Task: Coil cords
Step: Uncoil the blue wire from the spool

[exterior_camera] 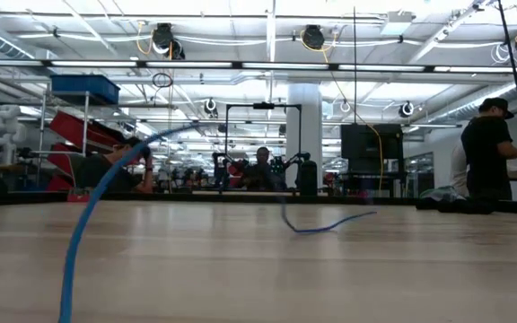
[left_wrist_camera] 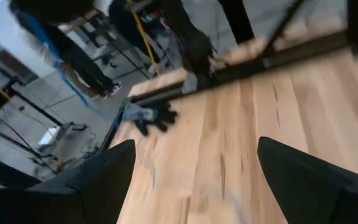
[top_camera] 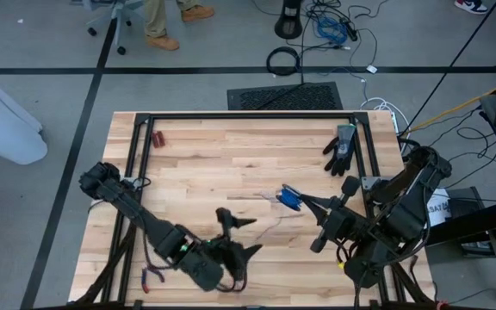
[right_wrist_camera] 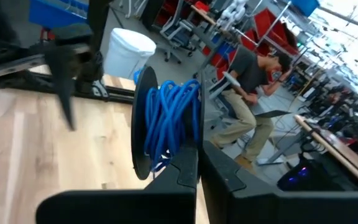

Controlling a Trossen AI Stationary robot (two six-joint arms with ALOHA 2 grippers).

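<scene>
Near mid-surface (top_camera: 231, 164), the right gripper (top_camera: 298, 200) holds the blue coiled cord (top_camera: 288, 198) in closed fingers, its loose end trailing leftward. The left gripper (top_camera: 239, 237) hovers nearby, fingers wide, empty.

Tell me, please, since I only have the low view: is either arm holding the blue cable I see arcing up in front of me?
Observer: Yes, the right gripper is shut on a coiled bundle of the blue cable.
Operator: And the left one?
Observer: The left gripper is open, with nothing between its fingers.
Operator: Is anything else lying about?
Observer: A black glove lies near the far right corner of the table.
</scene>
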